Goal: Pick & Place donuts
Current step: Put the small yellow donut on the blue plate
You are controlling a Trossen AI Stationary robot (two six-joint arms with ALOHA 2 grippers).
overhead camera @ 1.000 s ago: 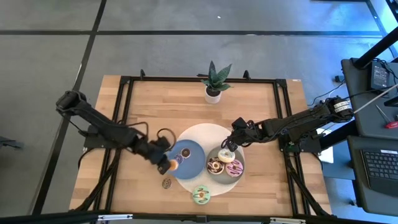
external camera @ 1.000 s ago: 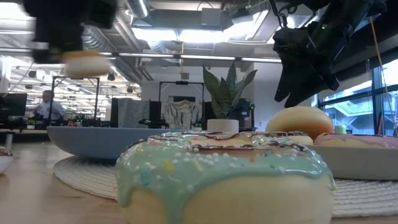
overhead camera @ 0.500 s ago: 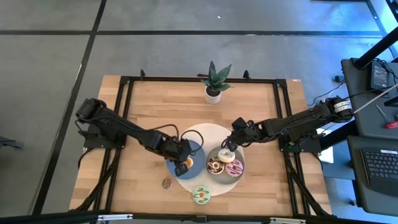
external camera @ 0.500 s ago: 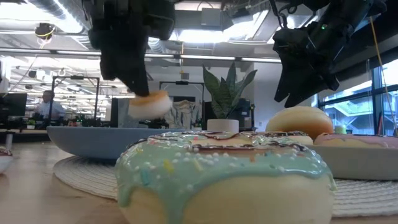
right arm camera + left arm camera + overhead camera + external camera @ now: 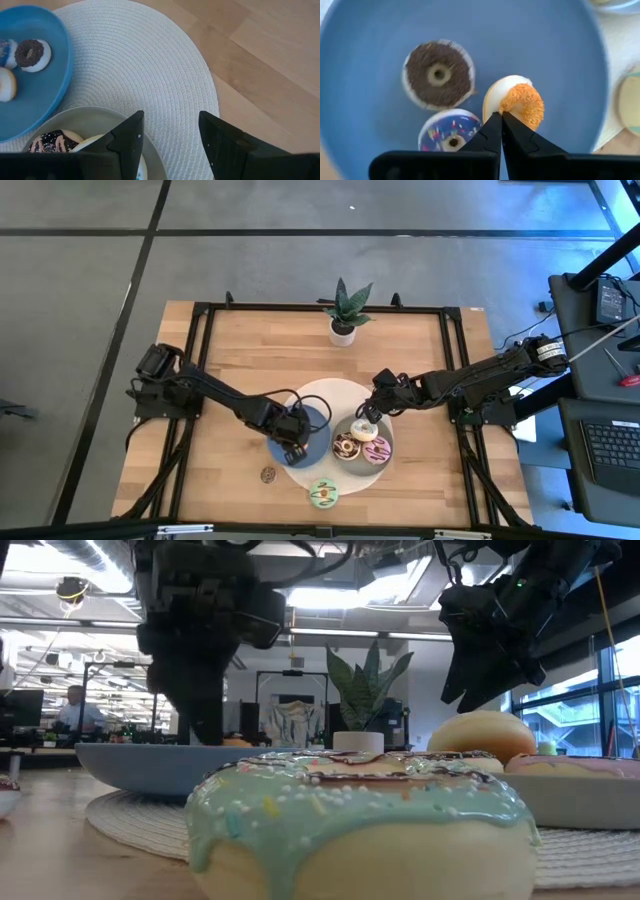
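Note:
My left gripper (image 5: 297,448) reaches low into the blue plate (image 5: 316,418), shut on the orange mini donut (image 5: 520,102). A dark mini ring (image 5: 438,75) and a purple one (image 5: 451,135) lie flat on that plate beside it. The white (image 5: 363,430), chocolate (image 5: 345,447) and pink (image 5: 376,450) donuts sit on the grey plate (image 5: 85,122). The green donut (image 5: 322,494) and a brown mini ring (image 5: 268,475) rest on the bare wood near the table's near edge. My right gripper (image 5: 372,412) hangs open just above the white donut. My left gripper pinches the orange mini donut by its rim (image 5: 496,111), right at the fingertips (image 5: 492,127), coming down from above. The ring is tipped up on edge, its white underside showing, and its lower side seems to rest on the blue plate (image 5: 545,50).
Both plates stand on a round white woven mat (image 5: 140,65) at the table's middle. A potted plant (image 5: 345,310) stands at the far edge. Bare wood shows to the left and right of the mat. A black frame runs around the tabletop.
My left gripper has travelled toward the table's right, from the blue plate's left rim to over its middle, and has dropped down into the plate. It has stayed shut, and the orange mini donut came along from high above the plate down to it.

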